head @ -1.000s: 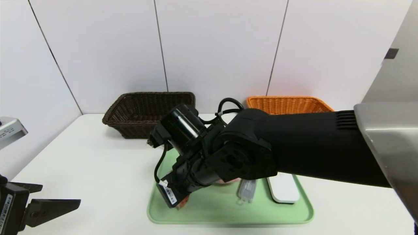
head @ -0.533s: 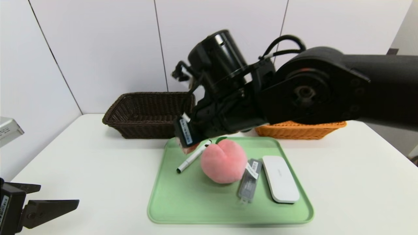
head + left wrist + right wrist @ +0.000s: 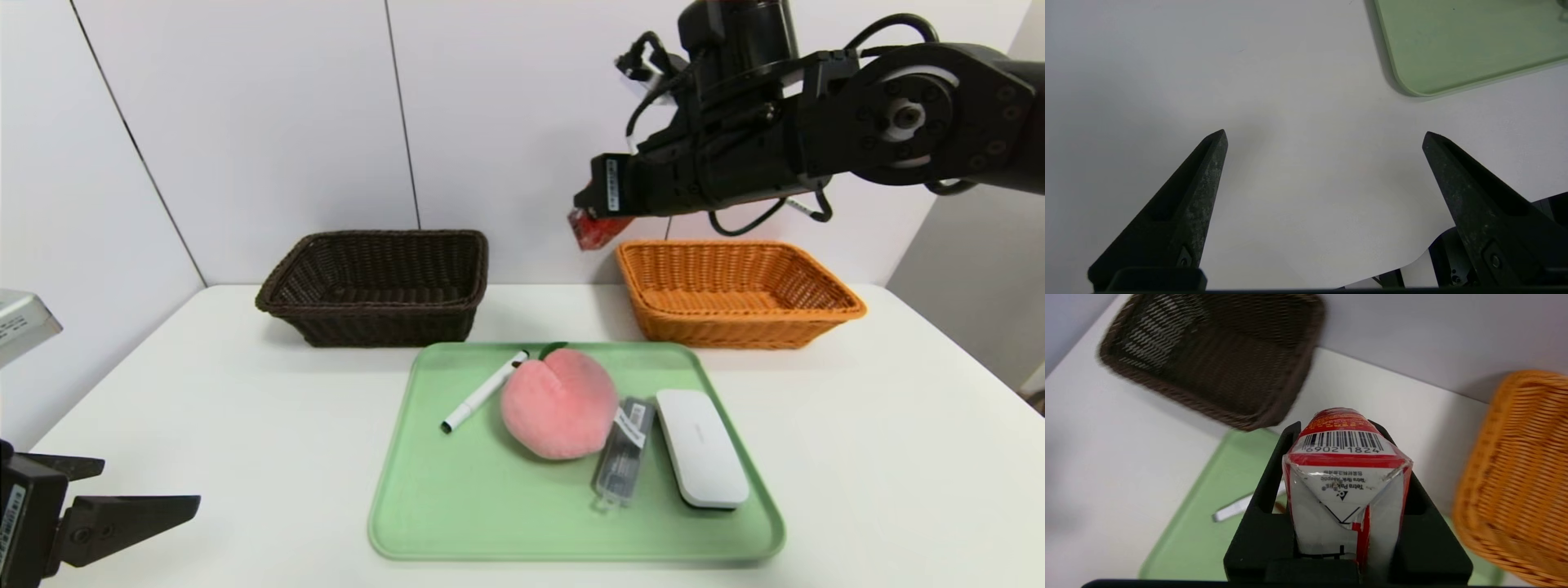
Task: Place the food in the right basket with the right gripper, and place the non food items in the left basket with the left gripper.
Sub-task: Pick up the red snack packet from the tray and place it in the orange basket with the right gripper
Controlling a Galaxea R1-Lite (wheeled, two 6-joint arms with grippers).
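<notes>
1. Right tool (image 3: 589,219) clamped on red drink carton (image 3: 589,229), airborne just off the orange basket (image 3: 735,290) rim, 10 o'clock corner.
2. Left tool (image 3: 1325,136) parked low over bench (image 3: 245,425), fingers apart, nothing between them.
3. Peach (image 3: 559,403), marker (image 3: 482,392), grey case (image 3: 624,449), white case (image 3: 700,447) on green tray (image 3: 457,514).
4. Dark basket (image 3: 375,286) at tray's 11 o'clock.

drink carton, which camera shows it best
The right wrist view: the drink carton fills the middle, clamped in the right hand, barcode readable. The head view shows only its red end poking past the hand, above the table beside the orange basket. The left wrist view shows none.
</notes>
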